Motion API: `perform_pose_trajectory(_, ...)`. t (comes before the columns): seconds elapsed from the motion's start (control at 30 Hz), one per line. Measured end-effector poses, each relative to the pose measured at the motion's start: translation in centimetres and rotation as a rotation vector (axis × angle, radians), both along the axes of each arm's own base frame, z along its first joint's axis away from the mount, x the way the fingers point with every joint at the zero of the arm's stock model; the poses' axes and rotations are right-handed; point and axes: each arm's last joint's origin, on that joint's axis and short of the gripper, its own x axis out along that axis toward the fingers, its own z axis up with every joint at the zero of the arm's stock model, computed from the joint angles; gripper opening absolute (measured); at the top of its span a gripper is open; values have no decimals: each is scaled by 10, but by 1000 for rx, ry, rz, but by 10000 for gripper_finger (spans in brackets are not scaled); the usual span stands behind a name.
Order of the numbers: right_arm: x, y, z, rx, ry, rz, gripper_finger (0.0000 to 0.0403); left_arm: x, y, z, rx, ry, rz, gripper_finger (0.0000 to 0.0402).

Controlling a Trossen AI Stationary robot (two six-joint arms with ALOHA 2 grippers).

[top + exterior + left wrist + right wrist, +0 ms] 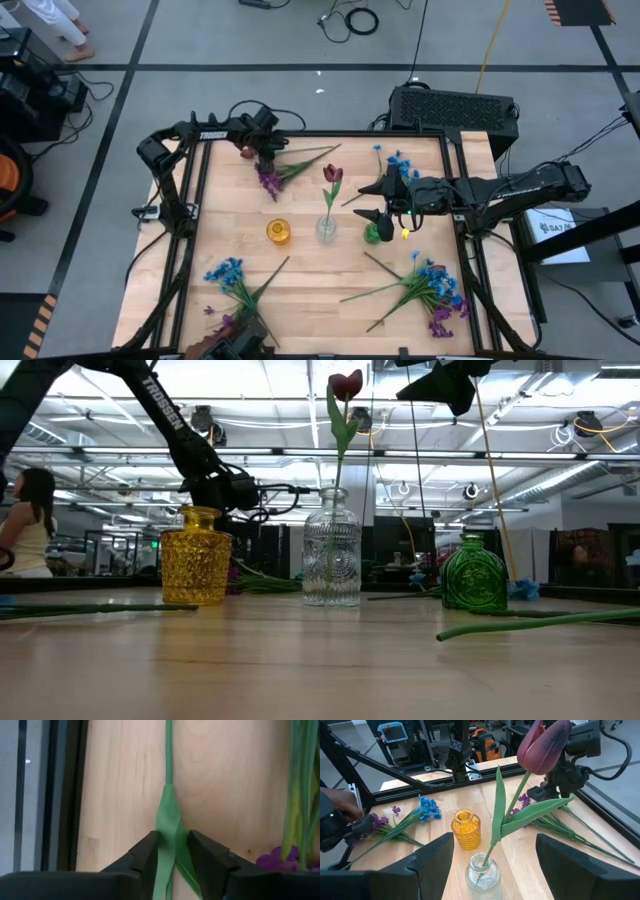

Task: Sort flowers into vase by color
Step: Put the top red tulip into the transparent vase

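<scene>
While my left gripper [170, 851] is down at the far left part of the table [310, 275], its two fingers [145, 855] press in on a green stem and leaf [167, 815] lying flat on the wood, one finger on each side and touching it. That stem belongs to a dark red tulip beside the table's far edge.

My right gripper [378, 200] hangs above the middle right, jaws spread wide apart and empty; between my fingers I look down on the clear glass vase [482, 872], which holds a dark red tulip [540, 745] standing upright on its long stem. A yellow vase [278, 231] stands just to its left, a green vase [377, 233] just to its right, all three in a row.

The other flowers lie loose on the wood: a blue sprig [398, 162] at the far right, a blue bunch [228, 272] at the near left, and a mixed blue and purple bunch [432, 290] at the near right.
</scene>
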Motion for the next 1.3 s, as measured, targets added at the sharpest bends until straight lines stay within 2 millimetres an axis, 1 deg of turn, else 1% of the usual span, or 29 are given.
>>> perform_pose_trajectory(0.07, 0, 0, 0, 1, 0, 0, 274, 0, 0, 0, 1, 2, 0, 89)
perform_pose_trajectory(0.23, 0, 0, 0, 2, -1, -1, 274, 0, 0, 0, 1, 4, 3, 15)
perform_pose_trajectory(0.37, 0, 0, 0, 2, -1, -1, 274, 1, -1, 0, -6, -2, 30, 9)
perform_pose_trajectory(0.43, 0, 0, 0, 2, -1, -1, 274, 1, -2, 3, -3, -2, 50, 6)
perform_pose_trajectory(0.5, 0, 0, 0, 3, -1, -1, 274, 0, -6, 10, 8, 8, 69, 4)
perform_pose_trajectory(0.6, 0, 0, 0, 2, -1, -1, 274, -1, -13, 27, 74, 34, 86, 3)
perform_pose_trajectory(0.73, 0, 0, 0, 2, -2, -3, 274, -1, -30, 54, 186, 73, 89, 3)
perform_pose_trajectory(0.87, 1, 0, 2, -4, -18, -10, 274, 0, -53, 86, 313, 82, 121, 2)
perform_pose_trajectory(0.93, 2, 0, 5, -15, -53, -9, 274, -1, -68, 101, 380, 91, 137, 2)
perform_pose_trajectory(1.1, 4, 1, 14, -43, -146, -14, 274, -3, -108, 136, 555, 42, 194, 2)
perform_pose_trajectory(1.23, 4, 5, 20, -77, -197, -6, 274, -9, -139, 160, 687, -9, 218, 2)
perform_pose_trajectory(1.3, 4, 8, 22, -102, -218, -22, 274, -12, -152, 169, 716, -52, 204, 2)
